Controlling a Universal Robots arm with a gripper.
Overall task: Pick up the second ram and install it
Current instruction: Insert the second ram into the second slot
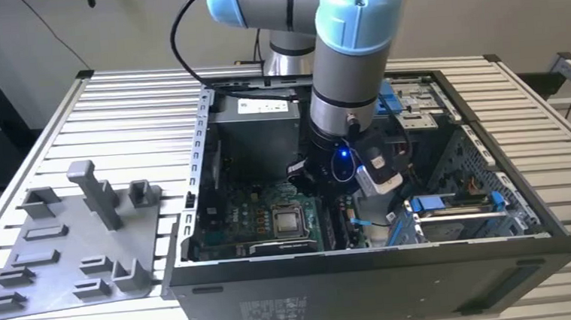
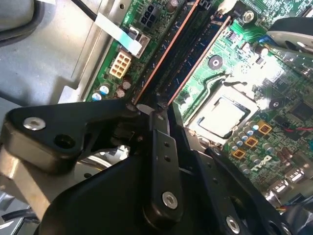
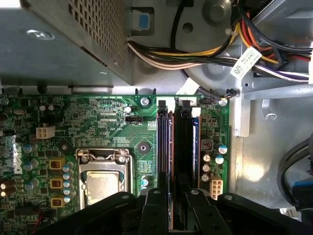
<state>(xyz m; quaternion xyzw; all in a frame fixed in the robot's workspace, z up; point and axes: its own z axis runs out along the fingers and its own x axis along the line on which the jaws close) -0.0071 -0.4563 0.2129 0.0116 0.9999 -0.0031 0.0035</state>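
In the exterior view my gripper (image 1: 352, 201) reaches down into the open computer case (image 1: 374, 274), over the memory slots beside the processor socket (image 1: 287, 222). In both wrist views two dark sticks stand side by side in the slots. The second ram (image 3: 186, 147) (image 2: 168, 58) is the stick farther from the processor socket (image 3: 100, 178). My gripper (image 3: 175, 208) straddles it with a finger close on either side, shut on it. The black fingers meet the stick partway between its ends. How deep the stick sits in its slot I cannot tell.
A grey power-supply box (image 1: 253, 124) (image 3: 63, 39) stands at the back of the case. Bundled cables (image 3: 220, 49) run close past the slots. Drive bays (image 1: 450, 209) fill the case's side on the exterior view's right. A grey fixture plate (image 1: 70, 243) with upright posts lies outside.
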